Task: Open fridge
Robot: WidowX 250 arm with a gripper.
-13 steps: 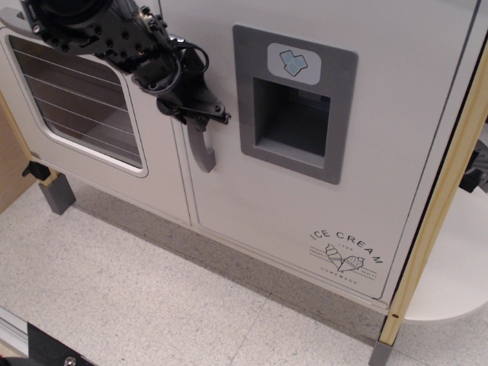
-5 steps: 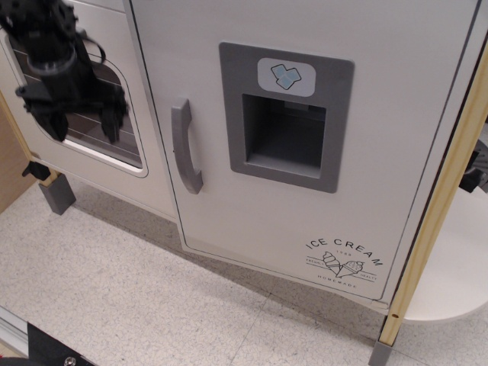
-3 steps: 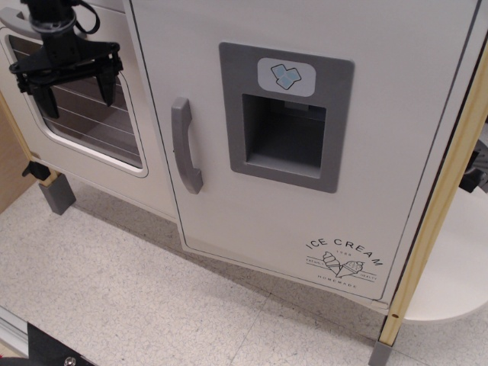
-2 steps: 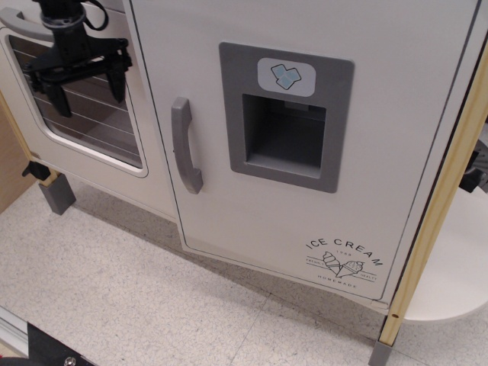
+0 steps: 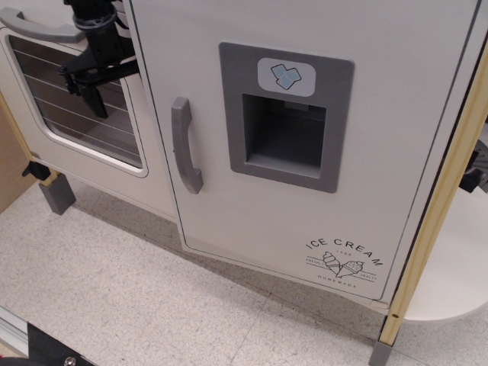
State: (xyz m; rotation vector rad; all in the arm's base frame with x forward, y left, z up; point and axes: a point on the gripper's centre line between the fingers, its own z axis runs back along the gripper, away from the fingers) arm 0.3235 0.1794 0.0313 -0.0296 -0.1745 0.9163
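The fridge door (image 5: pixel 252 206) is tall and white, with a grey vertical curved handle (image 5: pixel 184 149), a grey dispenser panel (image 5: pixel 286 114) and an "ICE CREAM" logo (image 5: pixel 345 258). The door stands slightly ajar, its left edge swung out in front of the oven door. My black gripper (image 5: pixel 113 84) hangs at the upper left in front of the oven window, just left of the fridge door's edge. It is open and holds nothing. One finger (image 5: pixel 97 97) shows; the other side is partly hidden behind the door's edge. The gripper is apart from the handle.
The white oven door (image 5: pixel 156 187) with a dark wire-rack window (image 5: pixel 69 122) and a horizontal grey handle (image 5: pixel 34 27) is at the left. A wooden post (image 5: pixel 442 198) and a white rounded shelf (image 5: pixel 457 267) stand at the right. A grey foot (image 5: pixel 57 194) rests on the speckled floor (image 5: pixel 114 290).
The gripper let go of the handle after the door swung ajar. It then moved left to the oven window, then slightly back to the right, toward the door's left edge. The door has stayed still lately.
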